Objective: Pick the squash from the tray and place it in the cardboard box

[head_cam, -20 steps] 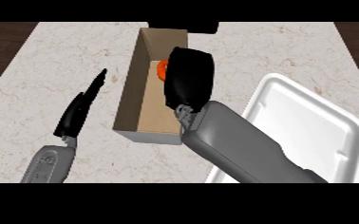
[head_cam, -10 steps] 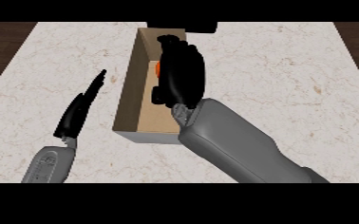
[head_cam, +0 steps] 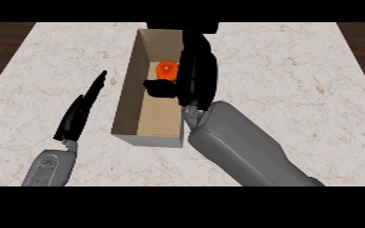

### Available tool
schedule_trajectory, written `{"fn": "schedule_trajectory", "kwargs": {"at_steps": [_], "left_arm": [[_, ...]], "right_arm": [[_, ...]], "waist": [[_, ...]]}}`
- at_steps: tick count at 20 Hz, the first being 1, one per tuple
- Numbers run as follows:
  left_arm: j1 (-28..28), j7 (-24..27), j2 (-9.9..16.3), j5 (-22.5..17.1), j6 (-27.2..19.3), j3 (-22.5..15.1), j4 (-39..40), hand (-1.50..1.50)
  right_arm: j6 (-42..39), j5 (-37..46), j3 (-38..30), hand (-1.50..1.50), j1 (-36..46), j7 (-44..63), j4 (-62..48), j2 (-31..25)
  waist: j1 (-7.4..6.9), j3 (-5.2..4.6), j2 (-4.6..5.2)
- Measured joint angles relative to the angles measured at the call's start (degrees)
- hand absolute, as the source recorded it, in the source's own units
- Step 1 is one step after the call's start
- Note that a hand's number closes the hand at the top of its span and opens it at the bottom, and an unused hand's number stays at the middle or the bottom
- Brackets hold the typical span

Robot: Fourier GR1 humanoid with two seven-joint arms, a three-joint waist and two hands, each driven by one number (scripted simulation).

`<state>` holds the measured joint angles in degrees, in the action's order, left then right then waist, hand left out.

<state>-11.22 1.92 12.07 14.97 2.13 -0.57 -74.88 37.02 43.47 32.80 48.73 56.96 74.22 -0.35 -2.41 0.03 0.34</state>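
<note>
The orange squash lies inside the long cardboard box, toward its far half. My right hand hovers over the box's right wall with fingers stretched straight toward the far end; its thumb pokes left into the box just below the squash. The hand is open and nothing is curled round the squash. My left hand rests open on the counter left of the box, fingers straight and pointing away. No tray shows in this view.
A dark object stands at the box's far end, partly behind my right fingers. The marble counter stretches to both sides of the box. My grey right forearm covers the lower right.
My right hand stayed roughly in place over the box and its fingers straightened, leaving the squash inside. The white tray seen at the right a second ago no longer shows. The left hand stayed put.
</note>
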Motion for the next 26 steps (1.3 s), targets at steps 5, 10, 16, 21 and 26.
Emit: {"fn": "schedule_trajectory", "kwargs": {"at_steps": [5, 10, 16, 21, 26], "left_arm": [[0.8, -0.5, 0.4, -0.4, 0.2, 0.7, -0.8, 0.00], [2.6, -0.1, 0.9, -0.8, 0.7, 1.4, -1.9, 0.00], [4.0, 0.4, 0.0, 0.0, -0.1, 1.3, -2.2, 0.00], [4.0, 0.1, 0.4, -0.3, 1.0, 2.1, -2.9, 0.00], [4.1, 0.4, 0.0, 0.3, 0.9, 2.4, -2.8, 0.00]], "right_arm": [[10.4, 0.2, -1.7, -1.50, -3.7, -4.8, -0.6, 0.1], [16.0, -1.0, -4.2, -1.50, -11.1, -12.5, 3.1, -1.1], [20.5, -6.0, -6.0, -1.50, -22.2, -22.6, 10.8, -5.4], [21.6, -13.4, -8.4, -1.50, -28.6, -31.7, 14.3, -8.3], [18.8, -19.8, -10.5, -1.50, -35.8, -39.5, 18.7, -11.9]], "waist": [[0.92, 0.00, -0.11], [1.86, 0.00, -0.26], [2.37, 0.01, -0.32], [2.35, 0.00, -0.31], [2.47, 0.00, -0.35]]}}
